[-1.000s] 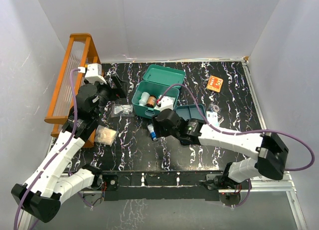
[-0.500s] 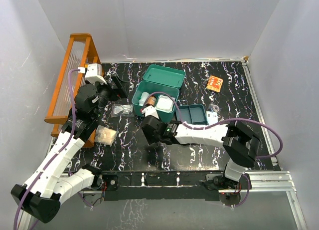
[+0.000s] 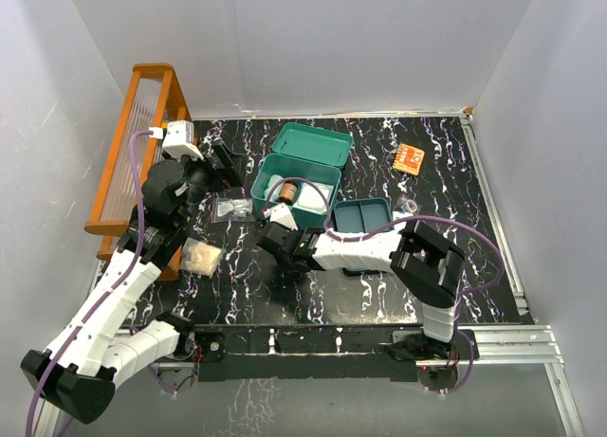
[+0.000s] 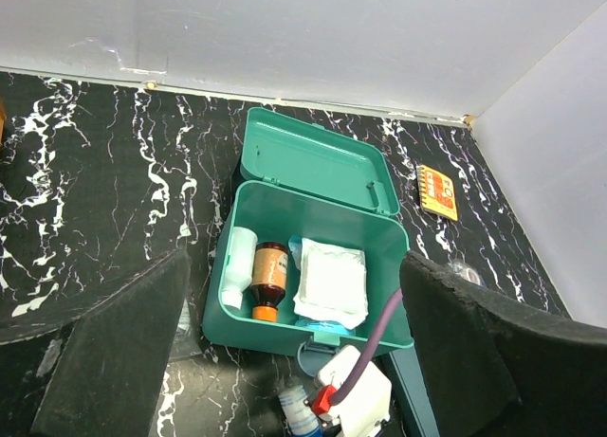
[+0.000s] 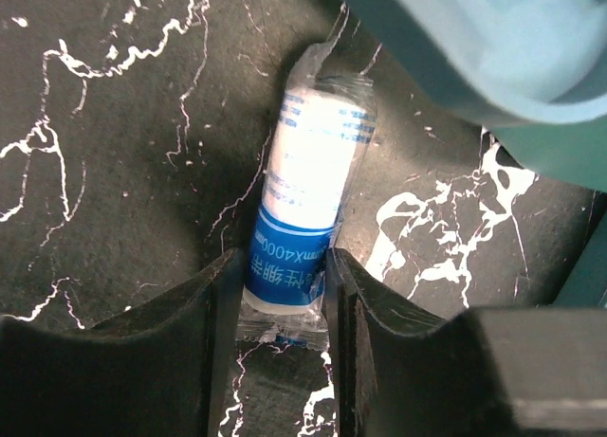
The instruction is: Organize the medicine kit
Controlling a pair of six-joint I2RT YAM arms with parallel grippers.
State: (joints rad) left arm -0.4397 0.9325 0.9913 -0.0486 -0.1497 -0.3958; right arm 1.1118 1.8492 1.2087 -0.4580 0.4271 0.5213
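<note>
The medicine kit (image 3: 262,183) stands open in the middle of the table, its lid (image 3: 313,143) tipped back. Inside it lie a white bottle (image 4: 237,262), a brown bottle (image 4: 268,276) and a white gauze pad (image 4: 332,281). Its tray insert (image 3: 365,214) rests on the table to the right. A blue-and-white wrapped roll (image 5: 313,172) lies on the table just in front of the kit (image 5: 493,58). My right gripper (image 5: 282,276) is low over the roll's blue end, both fingers against its sides. My left gripper (image 4: 292,266) hangs open above and left of the kit, holding nothing.
An orange wooden rack (image 3: 142,143) lines the left wall. A clear bag (image 3: 230,208) and a beige packet (image 3: 201,257) lie left of the kit. An orange card (image 3: 410,158) and a small clear packet (image 3: 410,207) sit toward the right.
My right arm has swung left and down in front of the kit, and its fingers have closed in around the wrapped roll. The left arm has stayed put.
</note>
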